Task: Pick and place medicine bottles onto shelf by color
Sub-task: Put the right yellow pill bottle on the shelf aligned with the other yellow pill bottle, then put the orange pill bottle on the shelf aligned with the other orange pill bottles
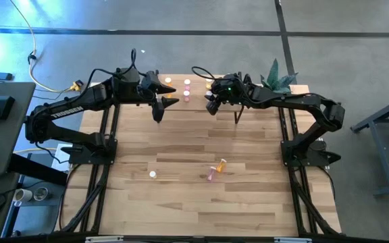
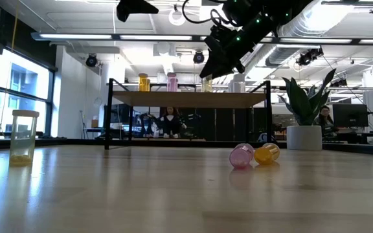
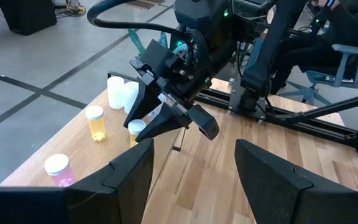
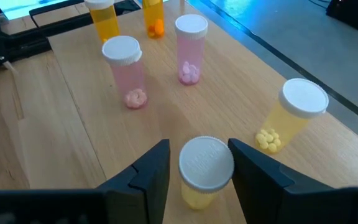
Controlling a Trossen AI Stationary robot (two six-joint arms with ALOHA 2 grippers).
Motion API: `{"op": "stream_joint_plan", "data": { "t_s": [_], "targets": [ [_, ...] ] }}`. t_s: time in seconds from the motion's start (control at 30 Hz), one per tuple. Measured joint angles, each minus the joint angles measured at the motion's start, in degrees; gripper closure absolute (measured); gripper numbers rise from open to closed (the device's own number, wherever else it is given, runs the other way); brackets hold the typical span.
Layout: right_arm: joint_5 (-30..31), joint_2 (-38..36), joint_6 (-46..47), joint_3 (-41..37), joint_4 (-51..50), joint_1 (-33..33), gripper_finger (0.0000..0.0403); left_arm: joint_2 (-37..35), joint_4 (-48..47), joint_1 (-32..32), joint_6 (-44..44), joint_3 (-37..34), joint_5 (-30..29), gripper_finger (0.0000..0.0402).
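Risk, read from left to right, began with your left gripper (image 1: 169, 102), which hung with fingers part open and empty just left of the shelf (image 2: 186, 99), close to the orange bottles (image 4: 107, 20) at that end; a careless swing could have brushed them off. Further right, your right gripper (image 4: 197, 163) stood over the shelf with a yellow bottle (image 4: 205, 171) between its fingers, not gripped, and a second yellow bottle (image 4: 292, 115) stood just beside it with two pink bottles (image 4: 126, 70) near; pulling back sideways could have toppled a neighbour, I judged. Out on the near tabletop (image 1: 181, 202) a clear bottle (image 2: 24, 136) stood upright at left, while a pink and an orange bottle (image 2: 254, 155) lay on their sides touching, free to roll if nudged. Beyond the light-wood table was a bright open room, a potted plant (image 2: 305, 107) at right, and people seated at desks far behind.
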Motion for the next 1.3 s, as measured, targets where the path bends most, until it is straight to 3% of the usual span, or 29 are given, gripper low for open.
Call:
{"op": "stream_joint_plan", "data": {
  "t_s": [0.4, 0.8, 1.03, 1.3],
  "targets": [
    [0.1, -2.4, 0.0, 0.1, 0.8, -0.2, 0.0251, 0.0, 0.0, 0.0, 0.0, 0.0, 0.0, 0.0186],
    [0.1, -10.6, 0.8, 0.1, -0.6, 1.5, 0.0251, -0.1, -1.0, 0.0, 0.0, 0.0, 0.0, 0.0186],
    [0.1, -15.6, 8.2, 0.1, -8.8, 6.2, 0.0251, -1.8, -8.8, -1.5, -0.2, 0.0, 0.0, 0.0186],
    [0.0, -16.5, 21.8, 0.1, -16.0, 13.7, 0.0251, -4.6, -17.1, -7.8, -0.1, 0.0, -1.1, 0.0186]
  ]
}}
